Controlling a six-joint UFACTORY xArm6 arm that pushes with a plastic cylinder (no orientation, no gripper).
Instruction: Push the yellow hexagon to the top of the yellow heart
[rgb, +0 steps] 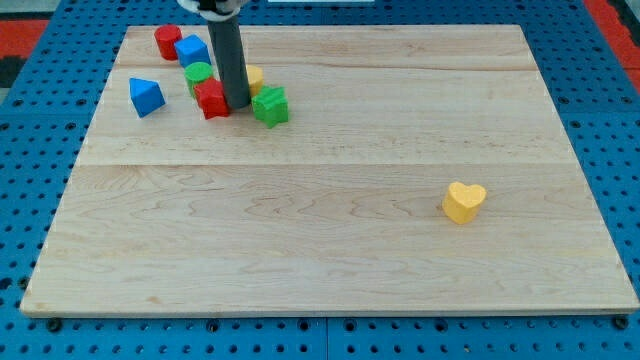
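The yellow hexagon (256, 77) sits at the view's upper left, mostly hidden behind my rod. The yellow heart (464, 201) lies far off at the view's right, below centre. My tip (238, 104) rests on the board just below and left of the hexagon, between a red block (212, 99) on its left and a green star-like block (270, 105) on its right.
A green round block (198, 73), a blue block (191, 50) and a red block (167, 41) cluster at the view's upper left. A blue triangular block (146, 96) lies further left. The wooden board (330, 250) ends at blue pegboard on all sides.
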